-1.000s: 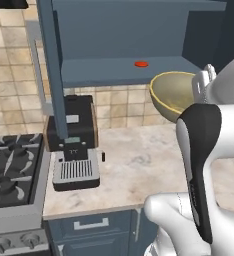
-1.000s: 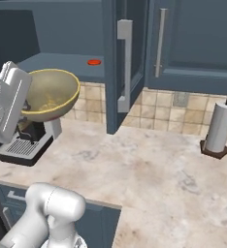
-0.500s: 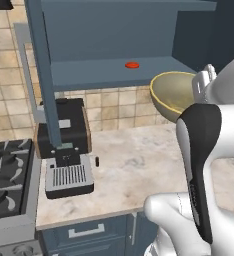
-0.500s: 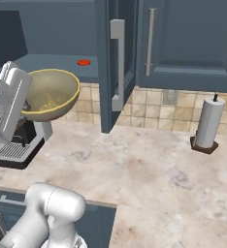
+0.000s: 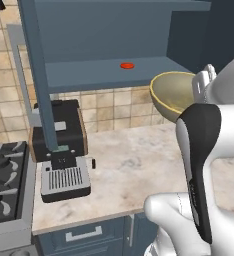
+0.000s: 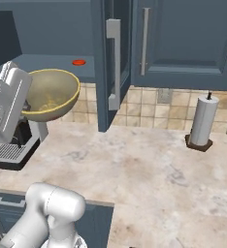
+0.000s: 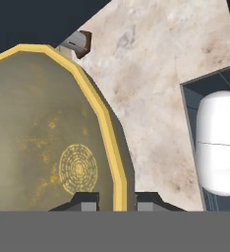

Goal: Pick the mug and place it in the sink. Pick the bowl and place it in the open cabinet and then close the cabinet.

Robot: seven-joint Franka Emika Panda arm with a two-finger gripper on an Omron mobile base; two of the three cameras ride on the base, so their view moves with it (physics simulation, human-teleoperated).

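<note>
My gripper (image 7: 118, 199) is shut on the yellow rim of the olive-tan bowl (image 7: 43, 133), one finger inside and one outside. The bowl (image 5: 171, 92) hangs tilted above the counter, its glossy inside facing up and towards the base cameras. In the right base view the bowl (image 6: 52, 92) sits just below and in front of the blue shelf (image 6: 47, 63), with the hand (image 6: 11, 99) at its left side. The cabinet door (image 6: 105, 58) stands open to the right of the bowl. The mug and the sink are out of view.
A small red disc (image 5: 127, 65) lies on the shelf. A black coffee machine (image 5: 59, 145) stands on the counter under the left door (image 5: 36, 75), beside the stove (image 5: 4, 185). A paper towel holder (image 6: 202, 121) stands at the back right of the marble counter (image 6: 135, 164).
The whole scene has slid left in both base views, so the base has turned right. The bowl stays in the same grip and the same place relative to the arm.
</note>
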